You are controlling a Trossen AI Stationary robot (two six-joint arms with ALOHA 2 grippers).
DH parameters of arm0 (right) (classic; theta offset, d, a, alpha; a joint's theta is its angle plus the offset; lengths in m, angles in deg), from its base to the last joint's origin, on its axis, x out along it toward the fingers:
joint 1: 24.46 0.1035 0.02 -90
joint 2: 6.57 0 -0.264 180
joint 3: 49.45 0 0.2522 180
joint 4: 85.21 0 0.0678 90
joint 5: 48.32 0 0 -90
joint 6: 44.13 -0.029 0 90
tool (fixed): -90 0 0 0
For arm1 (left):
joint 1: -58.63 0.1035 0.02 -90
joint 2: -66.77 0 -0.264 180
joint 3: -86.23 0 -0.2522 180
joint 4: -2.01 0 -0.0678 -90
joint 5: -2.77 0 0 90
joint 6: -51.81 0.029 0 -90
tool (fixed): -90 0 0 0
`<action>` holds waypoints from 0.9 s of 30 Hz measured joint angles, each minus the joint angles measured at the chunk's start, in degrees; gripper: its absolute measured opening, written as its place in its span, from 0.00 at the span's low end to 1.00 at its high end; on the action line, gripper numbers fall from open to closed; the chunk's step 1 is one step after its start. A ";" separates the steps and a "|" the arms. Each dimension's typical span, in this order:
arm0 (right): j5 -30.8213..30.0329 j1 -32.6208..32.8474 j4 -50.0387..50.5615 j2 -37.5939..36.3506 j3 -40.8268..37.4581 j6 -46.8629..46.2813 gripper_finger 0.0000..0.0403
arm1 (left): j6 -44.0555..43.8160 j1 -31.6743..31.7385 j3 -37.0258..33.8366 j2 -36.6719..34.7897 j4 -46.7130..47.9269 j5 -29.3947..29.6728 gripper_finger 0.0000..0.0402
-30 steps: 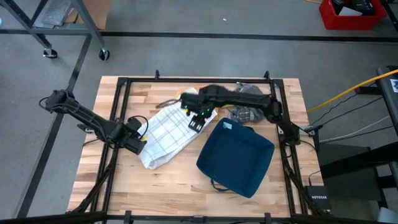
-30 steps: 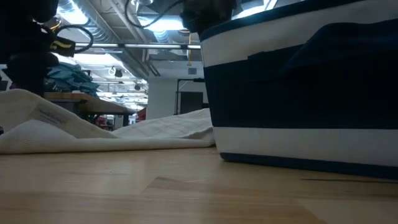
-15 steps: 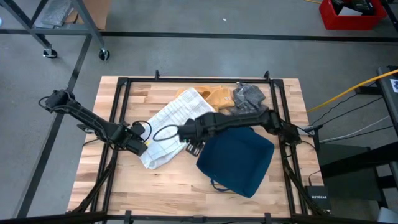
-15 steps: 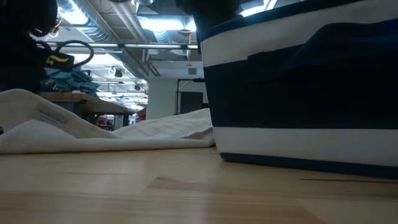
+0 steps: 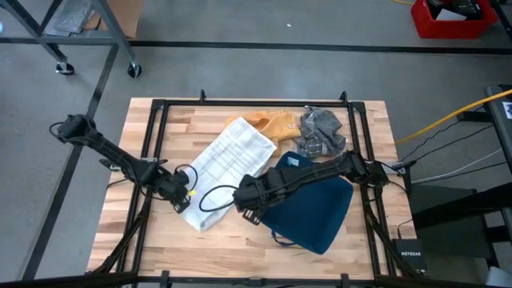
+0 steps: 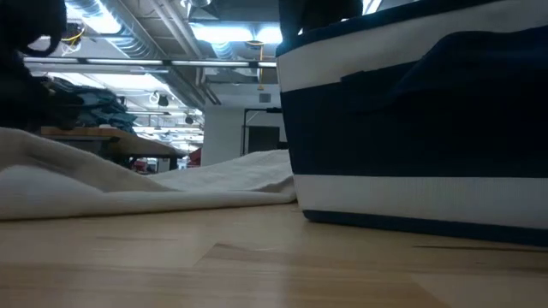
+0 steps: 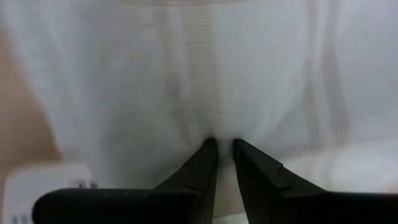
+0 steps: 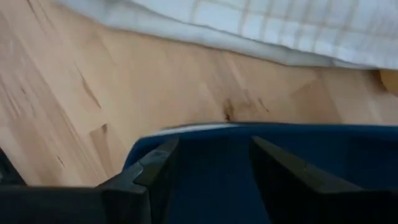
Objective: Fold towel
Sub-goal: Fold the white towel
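The white checked towel (image 5: pixel 226 170) lies diagonally mid-table, running from about 1 o'clock down to 7 o'clock, with the navy fabric bin (image 5: pixel 308 200) just beside it at 4 o'clock. The left gripper (image 5: pixel 181 196) is slightly open at the towel's near edge at the 7 o'clock corner; the wrist view shows its fingertips (image 7: pixel 210 149) apart over a woven stripe. The right gripper (image 5: pixel 246 210) is released, jaws wide, hanging over the bin's rim near the towel's other low corner.

My take: the right one needs to slide off the bin and grab that free corner low and flat, so both corners lift evenly. A lopsided pull would probably bunch the fold.
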 joint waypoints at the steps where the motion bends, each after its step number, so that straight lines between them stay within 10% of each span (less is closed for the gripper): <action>1: 0.04 0.06 0.04 0.00 0.00 0.02 0.49 | -0.03 -0.83 -0.07 0.07 -2.03 -1.90 0.13; 18: -14.49 -2.98 7.02 0.00 0.00 9.48 0.49 | 0.83 -8.87 -0.20 5.88 -44.41 -1.70 0.13; 27: -13.74 -15.88 6.41 -0.02 0.00 17.43 0.49 | 14.77 -1.38 -0.15 4.61 -38.90 8.54 0.01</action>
